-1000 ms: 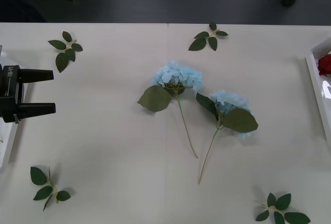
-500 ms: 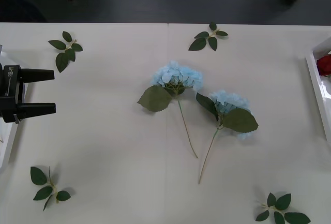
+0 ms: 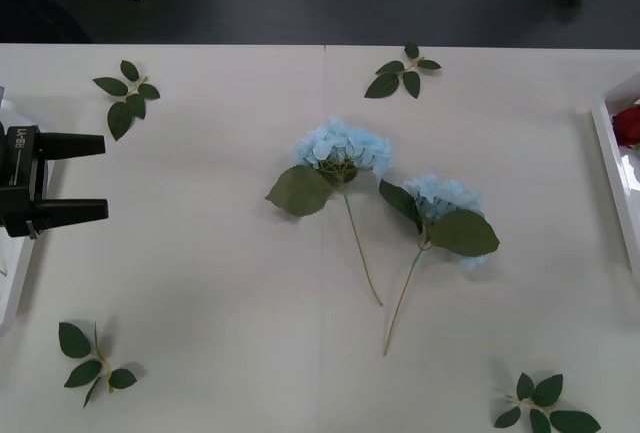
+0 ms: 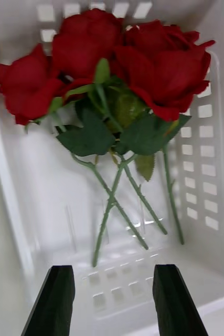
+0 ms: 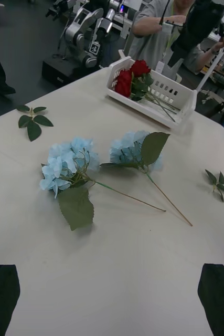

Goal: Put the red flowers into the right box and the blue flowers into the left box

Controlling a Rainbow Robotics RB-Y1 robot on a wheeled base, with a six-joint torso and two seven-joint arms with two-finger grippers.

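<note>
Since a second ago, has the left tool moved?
No. The left tool holds the same spot beside the leaf sprig, open.

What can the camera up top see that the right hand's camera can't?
Front view only: two blue flowers lying on the table, loose leaf sprigs, and the open left gripper at the table's left edge. Right wrist view only: four red flowers with stems crossed, and the open right gripper over them. Both: the right box.
</note>
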